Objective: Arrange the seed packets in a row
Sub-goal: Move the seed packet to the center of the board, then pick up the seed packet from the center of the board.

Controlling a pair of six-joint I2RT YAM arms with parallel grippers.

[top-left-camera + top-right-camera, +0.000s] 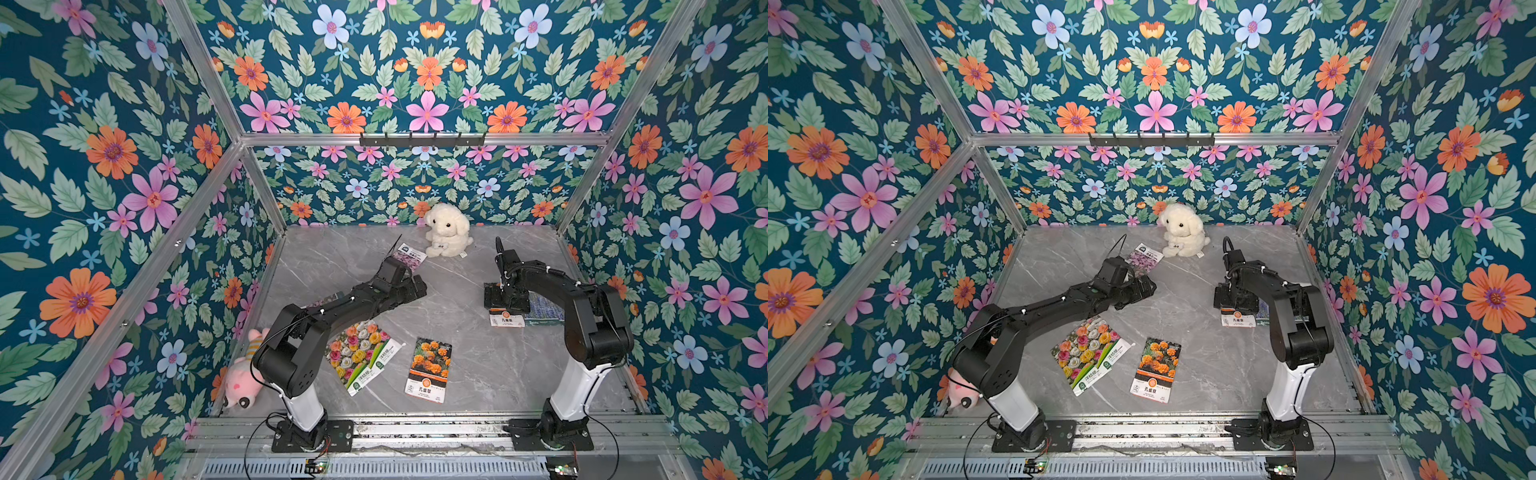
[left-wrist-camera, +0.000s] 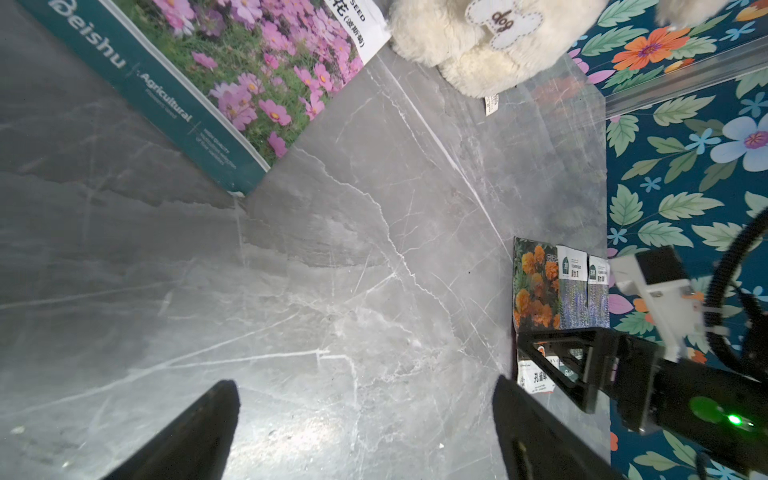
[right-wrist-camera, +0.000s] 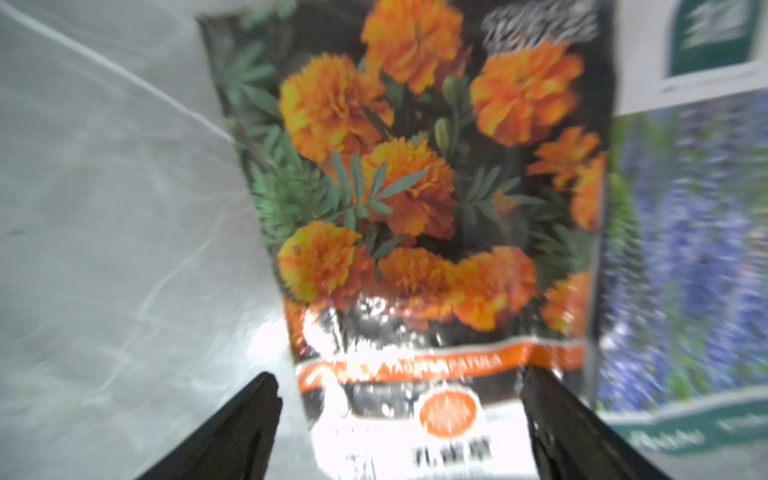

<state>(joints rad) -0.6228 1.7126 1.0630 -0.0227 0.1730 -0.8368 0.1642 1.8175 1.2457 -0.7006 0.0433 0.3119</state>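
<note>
- The step in hand seems to centre on the right-hand row. The right tool hangs low over a flat, glossy orange marigold packet, jaws spread wide and grasping nothing. Whether it is placing or about to pick, I cannot tell.
- That packet lies flat on the grey marble worktop, right against the blue-purple lavender packets.
- In the left wrist view the two lavender packets lie side by side, so this end is a row rather than a cluster.
- The left tool is likewise released and empty. It is poised over bare worktop just short of the glossy pink cosmos packet, which lies askew at the back.
- The likely next move is for the left tool to go to the packets near the front. A thin, slick sheet lying flat offers little to pinch, so it may need catching by a corner or sliding.
- Near the front, the two multicolour-bloom packets overlap, and a second marigold packet lies apart beside them. None of these lines up yet.
- In the way is the white plush dog, which sits just beside the pink cosmos packet's far corner.
- The pink plush toy lies at the worktop's left edge, clear of the packets.
</note>
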